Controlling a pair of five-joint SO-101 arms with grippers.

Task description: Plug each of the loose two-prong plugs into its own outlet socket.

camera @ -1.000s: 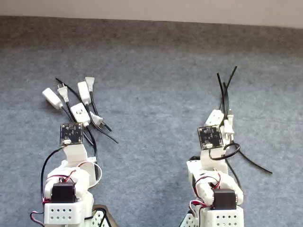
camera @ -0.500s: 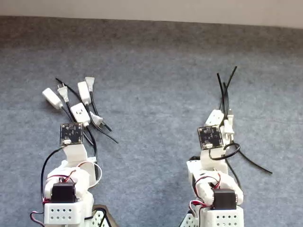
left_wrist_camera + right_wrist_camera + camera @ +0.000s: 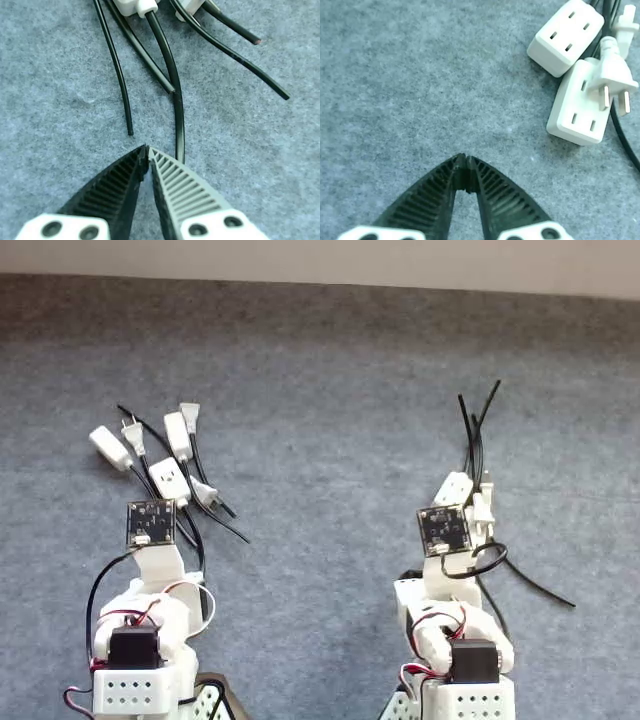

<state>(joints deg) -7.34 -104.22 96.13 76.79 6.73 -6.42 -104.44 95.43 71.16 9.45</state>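
Observation:
On the left of the grey carpet lies a bunch of white outlet sockets (image 3: pixel 108 447) and two-prong plugs (image 3: pixel 131 430) on black cords. My left gripper (image 3: pixel 146 151) is shut and empty, just short of the black cords' (image 3: pixel 175 100) cut ends; a socket's rear (image 3: pixel 132 5) lies farther off. On the right, two white sockets (image 3: pixel 565 37) (image 3: pixel 575 107) lie side by side, with a loose plug (image 3: pixel 615 70) resting on the nearer one, prongs out. My right gripper (image 3: pixel 466 160) is shut and empty, apart from them on bare carpet.
Both arms (image 3: pixel 150 523) (image 3: pixel 445 530) stand at the near edge of the carpet (image 3: pixel 330 420). Black cords (image 3: pixel 478 420) trail away from the right bunch, and one cord (image 3: pixel 535 585) runs out to the right. Open carpet lies between the two bunches.

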